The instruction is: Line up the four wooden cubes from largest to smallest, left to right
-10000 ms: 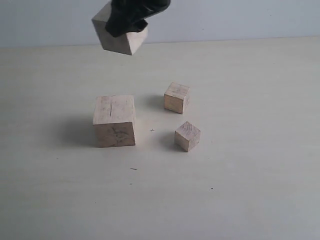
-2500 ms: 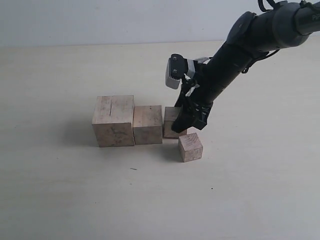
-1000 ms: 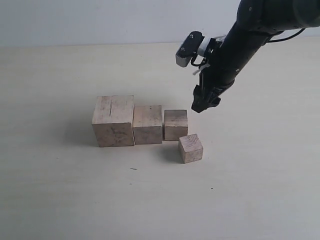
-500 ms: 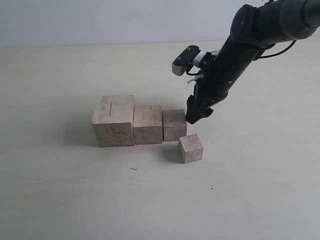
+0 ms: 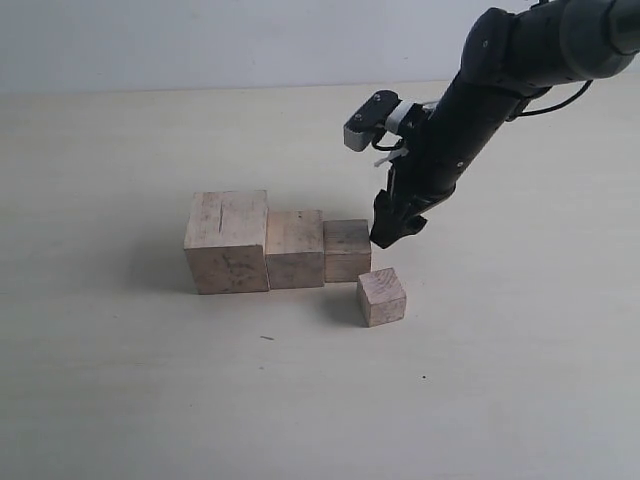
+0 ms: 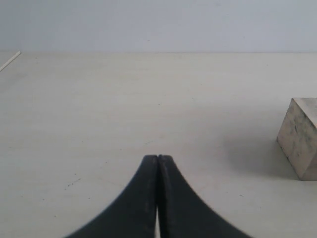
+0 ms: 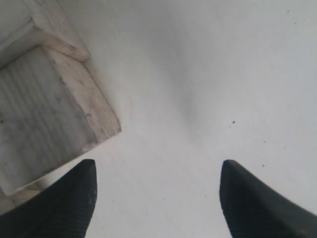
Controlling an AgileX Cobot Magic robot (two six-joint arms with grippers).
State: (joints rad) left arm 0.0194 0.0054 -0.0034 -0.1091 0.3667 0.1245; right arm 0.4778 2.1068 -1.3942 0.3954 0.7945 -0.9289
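While three wooden cubes (image 5: pixel 295 248) touch in line — one small cube (image 5: pixel 382 296) sits offset

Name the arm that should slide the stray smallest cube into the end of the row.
Right. The right hand, open, hangs close to the smallest cube, beside the third cube. The left hand is shut and absent from the exterior view.
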